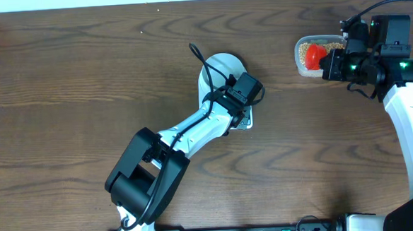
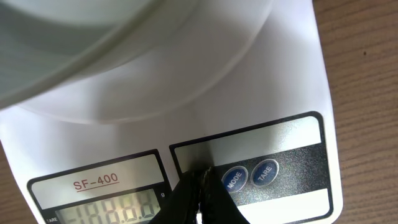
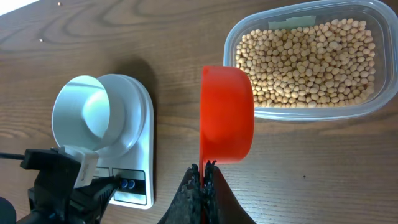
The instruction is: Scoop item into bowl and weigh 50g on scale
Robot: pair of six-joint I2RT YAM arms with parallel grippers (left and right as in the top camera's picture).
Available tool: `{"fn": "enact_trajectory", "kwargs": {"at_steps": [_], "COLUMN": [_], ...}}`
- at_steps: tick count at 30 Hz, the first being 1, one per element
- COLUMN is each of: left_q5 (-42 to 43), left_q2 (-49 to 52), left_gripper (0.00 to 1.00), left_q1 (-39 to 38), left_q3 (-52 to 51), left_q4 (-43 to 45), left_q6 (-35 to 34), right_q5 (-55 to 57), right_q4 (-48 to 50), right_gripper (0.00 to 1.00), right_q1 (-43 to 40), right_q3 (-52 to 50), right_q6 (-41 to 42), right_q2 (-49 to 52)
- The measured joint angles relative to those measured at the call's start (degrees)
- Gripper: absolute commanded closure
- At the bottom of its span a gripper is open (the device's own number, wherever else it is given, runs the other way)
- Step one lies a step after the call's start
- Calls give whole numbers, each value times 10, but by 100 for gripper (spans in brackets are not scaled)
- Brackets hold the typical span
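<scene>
While the L gripper [image 2: 200, 177], jaws pressed together, rests its tips on the front panel of the scale [image 2: 280, 93] just left of the MODE button [image 2: 235, 178], the step in hand looks like waking or zeroing the scale w/ the bowl [image 2: 93, 37] already on the platform, on the side far from the buttons. Display [image 2: 106, 211] shows a faint full row of digits, prob. a start-up check, so best to hold off adding anything until it settles. Press should be light and straight down, on the panel only; any lean on the platform or a sideways shove would spoil the zero or slide the scale on the table [image 1: 83, 65]. If a tare is wanted, the tips need to go right, past MODE to the TARE button [image 2: 265, 172], then lift clear before any reading counts. Bowl looks empty in the R wrist view. All the beans [image 3: 311, 56] seen lie in the clear tub [image 3: 311, 113] at the far right, well apart from the scale. R gripper [image 3: 202, 177] pinches the handle of the red scoop [image 3: 227, 115], whose head hangs at the tub's left end; can't tell if it's loaded, since its back faces the cam. Keep it there, level, until the zero shows, then carry small loads, esp. near target.
</scene>
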Motion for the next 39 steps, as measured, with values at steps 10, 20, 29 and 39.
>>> {"fn": "enact_trajectory", "kwargs": {"at_steps": [10,20,29,39], "left_q5": [-4,-9,-10,-36], "left_q2": [-87,-157,-157,-160], "left_gripper": [91,84,57,18], "left_q1": [1,1,1,3], "left_q3": [-2,-2,-2,-2], "left_q4": [2,-7,-13,-92], "left_q6": [9,10,11,17], "right_q5": [0,0,0,0], "right_q4": [0,0,0,-2], "right_gripper": [99,99,99,99], "right_q1": [0,0,0,0], "right_q3": [0,0,0,0], "right_q6": [-1,-2,-7,-7], "right_q2": [0,0,0,0]}}
